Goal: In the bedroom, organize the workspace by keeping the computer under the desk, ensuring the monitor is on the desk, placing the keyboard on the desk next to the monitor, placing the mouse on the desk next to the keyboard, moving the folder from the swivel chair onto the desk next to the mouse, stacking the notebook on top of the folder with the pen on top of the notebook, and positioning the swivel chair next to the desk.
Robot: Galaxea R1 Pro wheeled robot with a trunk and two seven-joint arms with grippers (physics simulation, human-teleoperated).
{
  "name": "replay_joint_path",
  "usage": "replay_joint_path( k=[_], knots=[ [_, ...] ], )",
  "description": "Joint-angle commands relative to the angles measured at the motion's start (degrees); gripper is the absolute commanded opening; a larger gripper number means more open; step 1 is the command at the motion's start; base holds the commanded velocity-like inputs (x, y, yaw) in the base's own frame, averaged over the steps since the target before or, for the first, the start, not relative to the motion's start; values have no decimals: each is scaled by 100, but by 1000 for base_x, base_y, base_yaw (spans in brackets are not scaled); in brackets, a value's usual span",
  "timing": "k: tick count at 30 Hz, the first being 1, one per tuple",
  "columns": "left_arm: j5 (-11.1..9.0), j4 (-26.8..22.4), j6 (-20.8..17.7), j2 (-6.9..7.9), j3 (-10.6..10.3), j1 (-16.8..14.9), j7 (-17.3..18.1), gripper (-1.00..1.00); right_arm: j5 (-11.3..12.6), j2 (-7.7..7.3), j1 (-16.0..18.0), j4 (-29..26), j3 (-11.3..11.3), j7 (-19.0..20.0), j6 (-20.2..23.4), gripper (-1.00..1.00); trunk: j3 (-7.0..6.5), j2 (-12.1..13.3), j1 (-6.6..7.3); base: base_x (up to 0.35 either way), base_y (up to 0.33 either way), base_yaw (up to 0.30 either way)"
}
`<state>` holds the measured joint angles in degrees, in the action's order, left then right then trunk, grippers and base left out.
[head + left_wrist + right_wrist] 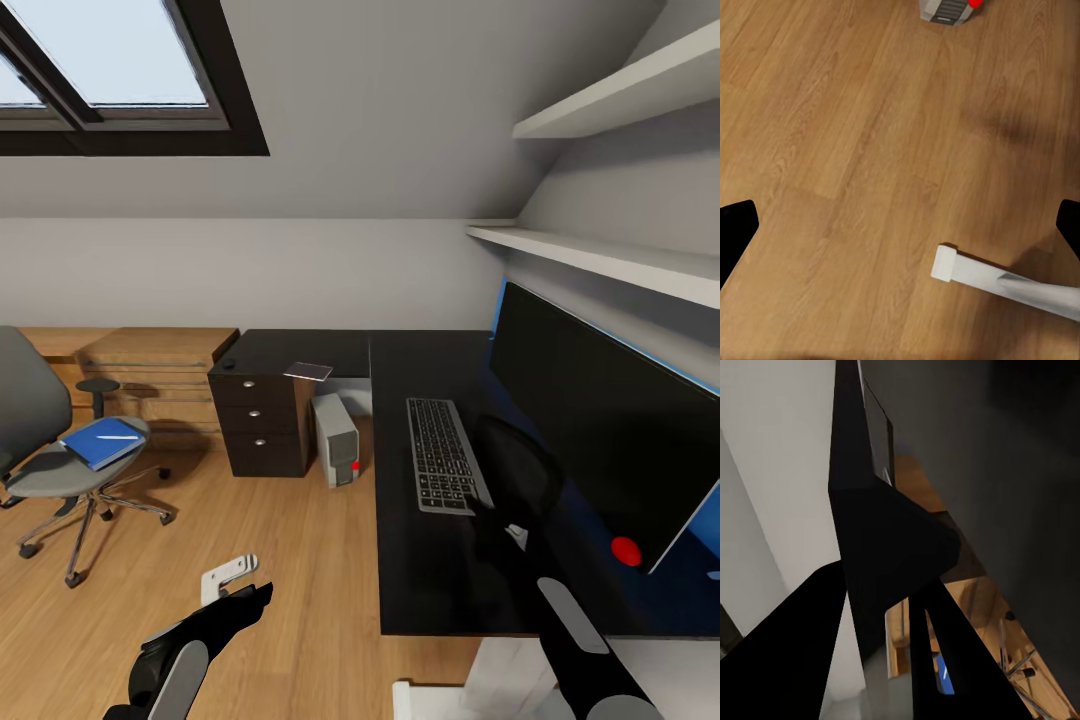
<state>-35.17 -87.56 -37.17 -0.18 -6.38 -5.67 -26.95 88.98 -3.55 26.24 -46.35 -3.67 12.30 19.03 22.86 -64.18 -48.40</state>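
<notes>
Right gripper sits low over the desk, at the near end of the keyboard; its dark body blends with the glossy top, and I cannot tell from the head view how the jaws stand. Right wrist view: two dark fingers spread with a gap between them, a black slab running through it, most likely the keyboard held at its near end. Left gripper hangs over the oak floor, jaws apart and empty; in the left wrist view its fingertips sit at opposite borders over bare planks.

Keyboard lies lengthwise on the desk, beside the monitor, which stands along the wall side with a red dot at its lower corner. Mouse rests on the far left end of the desk top, well apart from the keyboard. Notebook lies on the same far section. Computer stands on the floor just beside the dark drawers, its red light visible; its lower front also shows in the left wrist view.

Swivel chair stands well apart from the desk; the folder lies on its seat with the pen on top. White desk leg crosses the planks near the left gripper.
</notes>
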Motion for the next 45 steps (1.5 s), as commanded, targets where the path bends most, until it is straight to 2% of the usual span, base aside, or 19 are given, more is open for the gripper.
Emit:
replay_joint_path(
  k=[1,11,38,39,45],
  knots=[
    [-57,-7,-9,0,-4,-4,-56,100,32,2,4,2,-12,0,32,-100,6,-4,0,0,-5,0],
    [-60,-7,-9,8,17,-4,-56,100,7,-7,4,-6,-18,-8,9,-100,6,-4,0,0,-125,0],
    [-60,-7,-9,9,46,-4,-56,100,-3,-14,4,3,6,-17,12,-100,6,-4,0,-27,-2,0],
    [-60,-7,-9,9,47,-4,-56,100,-3,-14,4,3,6,-17,13,100,6,-4,0,0,0,0],
    [-60,-7,-11,9,49,-4,-56,100,-8,-14,4,-3,7,-184,7,100,6,-4,0,0,0,0]
  ],
)
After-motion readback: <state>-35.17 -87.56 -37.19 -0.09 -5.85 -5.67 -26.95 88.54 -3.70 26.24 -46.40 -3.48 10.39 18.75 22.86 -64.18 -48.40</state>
